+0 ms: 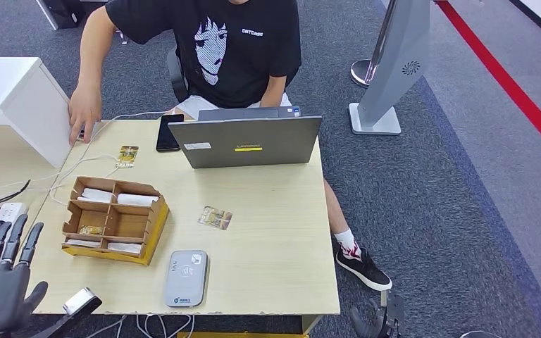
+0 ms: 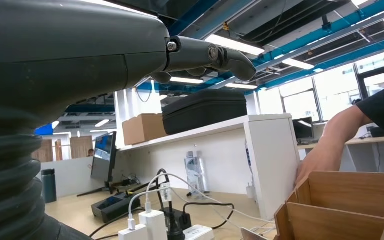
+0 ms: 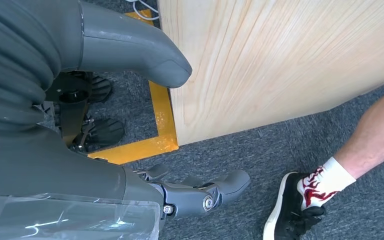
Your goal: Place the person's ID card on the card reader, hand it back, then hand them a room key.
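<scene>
1. The left hand (image 1: 0, 278) sits at the lower left of the head view, beside the table's (image 1: 275, 232) left edge, fingers spread and raised, grasping nothing.
2. In the left wrist view the left hand's dark fingers (image 2: 215, 55) stretch out straight in the air with nothing between them.
3. The right hand (image 3: 130, 125) hangs below the table's corner in the right wrist view, thumb and fingers apart and empty, over the grey carpet and a yellow floor marking (image 3: 162, 120).
4. A grey card reader (image 1: 186, 277) lies flat near the table's front edge, lower centre of the head view, with nothing on it.
5. A card (image 1: 215, 217) lies on the bare tabletop at centre frame, above and right of the reader and well apart from it.
6. Another card (image 1: 127, 155) lies in the upper left part of the table, near white cables.
7. A cardboard divided box (image 1: 113, 220) stands left of centre, holding white padding in several compartments and a gold card in one.
8. A person in a black T-shirt (image 1: 232, 42) sits behind an open laptop (image 1: 253, 139) at the table's far edge; their hand (image 1: 84, 109) rests on the far left corner beside a white cabinet (image 1: 21, 98).
9. A black phone (image 1: 168, 132) lies left of the laptop.
</scene>
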Controlling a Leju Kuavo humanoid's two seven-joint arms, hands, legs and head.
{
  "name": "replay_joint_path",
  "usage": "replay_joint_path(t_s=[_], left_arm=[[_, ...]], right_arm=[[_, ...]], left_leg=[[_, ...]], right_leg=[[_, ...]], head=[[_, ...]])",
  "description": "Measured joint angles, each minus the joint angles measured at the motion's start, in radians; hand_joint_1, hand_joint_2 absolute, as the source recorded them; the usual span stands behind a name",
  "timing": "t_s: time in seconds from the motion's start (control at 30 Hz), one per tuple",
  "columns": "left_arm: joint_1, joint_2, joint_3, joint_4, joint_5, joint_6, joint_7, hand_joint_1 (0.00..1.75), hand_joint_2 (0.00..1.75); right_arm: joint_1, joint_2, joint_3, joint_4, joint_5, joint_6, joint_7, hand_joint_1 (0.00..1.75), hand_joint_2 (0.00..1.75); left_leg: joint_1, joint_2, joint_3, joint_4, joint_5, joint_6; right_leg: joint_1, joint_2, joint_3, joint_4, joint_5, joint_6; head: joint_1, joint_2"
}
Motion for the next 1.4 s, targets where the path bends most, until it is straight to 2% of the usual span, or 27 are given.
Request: replay_joint_path(t_s=[0.23,0.4,0.73,0.97,1.4], left_arm=[[-0.027,-0.005,0.003,0.019,-0.027,0.011,0.013,0.0,1.75],[-0.091,-0.012,-0.004,0.097,-0.031,-0.045,0.044,0.0,1.75],[-0.199,-0.059,-0.128,0.248,-0.062,-0.085,0.078,0.0,1.75],[-0.21,-0.066,-0.171,0.286,-0.065,-0.084,0.087,0.0,1.75],[-0.214,-0.066,-0.179,0.305,-0.065,-0.084,0.087,0.0,1.75]], right_arm=[[-0.001,0.0,-0.002,-0.003,0.016,0.006,0.004,0.0,1.75],[-0.01,0.0,-0.001,-0.003,0.035,0.006,0.009,0.0,1.75],[-0.032,0.0,0.007,0.007,0.053,0.001,0.017,0.0,1.75],[-0.034,0.0,0.008,0.014,0.053,-0.001,0.017,0.0,1.75],[-0.035,0.0,0.008,0.02,0.053,-0.002,0.018,0.0,1.75]], left_leg=[[0.0,0.0,0.0,0.0,0.0,0.0],[0.0,0.0,0.0,0.0,0.0,0.0],[0.0,0.0,0.0,0.0,0.0,0.0],[0.0,0.0,0.0,0.0,0.0,0.0],[0.0,0.0,0.0,0.0,0.0,0.0]], right_leg=[[0.0,0.0,0.0,0.0,0.0,0.0],[0.0,0.0,0.0,0.0,0.001,0.0],[0.0,0.0,0.0,0.0,0.001,0.0],[0.0,0.0,0.0,0.0,0.001,0.0],[0.0,0.0,0.0,0.0,0.001,0.0]], head=[[0.0,0.0],[0.0,0.0],[0.0,0.0],[0.0,0.0],[0.0,0.0]])
